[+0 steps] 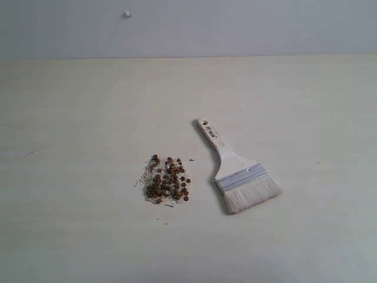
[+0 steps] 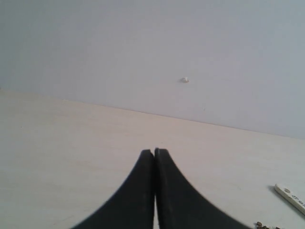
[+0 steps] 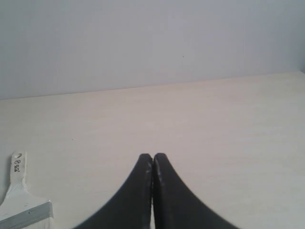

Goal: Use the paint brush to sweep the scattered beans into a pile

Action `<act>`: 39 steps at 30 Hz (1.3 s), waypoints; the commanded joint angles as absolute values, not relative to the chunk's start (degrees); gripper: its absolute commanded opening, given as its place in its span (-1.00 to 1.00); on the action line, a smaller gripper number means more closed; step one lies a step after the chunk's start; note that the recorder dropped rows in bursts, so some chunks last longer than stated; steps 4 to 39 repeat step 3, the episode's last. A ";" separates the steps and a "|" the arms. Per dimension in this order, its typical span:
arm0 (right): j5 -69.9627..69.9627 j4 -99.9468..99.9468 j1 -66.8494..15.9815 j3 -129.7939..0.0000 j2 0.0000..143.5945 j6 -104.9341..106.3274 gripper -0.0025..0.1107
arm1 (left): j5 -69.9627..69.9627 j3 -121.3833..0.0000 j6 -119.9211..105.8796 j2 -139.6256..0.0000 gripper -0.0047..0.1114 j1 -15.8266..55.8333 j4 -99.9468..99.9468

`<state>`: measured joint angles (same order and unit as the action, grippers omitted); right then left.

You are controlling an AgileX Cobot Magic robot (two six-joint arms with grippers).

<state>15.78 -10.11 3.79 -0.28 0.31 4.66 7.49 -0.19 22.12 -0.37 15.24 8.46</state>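
Note:
The reddish-brown beans [image 1: 168,179] lie loosely scattered in one small patch with whitish crumbs on the pale table. Just right of them the paint brush [image 1: 237,168] lies flat, handle end pointing away, white bristles toward the front. Neither arm shows in the exterior view. My left gripper [image 2: 154,151] is shut with nothing in it, well off from the brush, whose handle tip [image 2: 290,195] and a few beans [image 2: 261,224] peek in at the frame's edge. My right gripper [image 3: 152,155] is shut and empty too, with the paint brush [image 3: 21,198] off to one side.
The pale wooden table [image 1: 88,118] runs back to a grey wall. A small white knob [image 1: 127,15] sticks out of the wall. A tiny dark mark [image 1: 191,160] sits between beans and brush handle.

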 commanded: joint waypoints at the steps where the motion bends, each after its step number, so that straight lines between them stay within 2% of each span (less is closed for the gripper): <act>1: 15.72 -10.18 4.08 0.00 0.00 4.80 -0.96 | 7.20 0.00 22.52 0.00 -0.92 15.56 8.67; 39: 15.72 -10.18 4.08 0.00 0.00 4.80 -0.96 | 7.20 0.00 22.52 0.00 -0.92 15.56 8.67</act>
